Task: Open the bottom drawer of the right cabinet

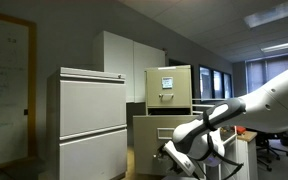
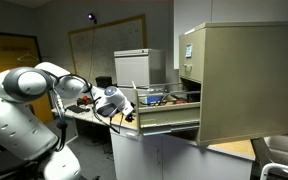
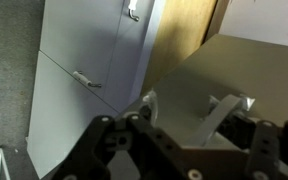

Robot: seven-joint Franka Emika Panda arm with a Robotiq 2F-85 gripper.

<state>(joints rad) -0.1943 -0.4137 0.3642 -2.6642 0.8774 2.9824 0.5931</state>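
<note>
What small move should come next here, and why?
Probably a short shift of the hand to reposition it, with the drawer staying still. The bottom drawer stands only partly out in both exterior views, and the gripper is at its front; it is opening and does not hold the handle.

The bottom drawer (image 1: 152,125) juts out of the right cabinet (image 1: 169,82) and blocks the space in front of it. Only a narrow gap separates it from the pale grey cabinet (image 1: 92,125). Bare wooden counter top beside that cabinet is open.
</note>
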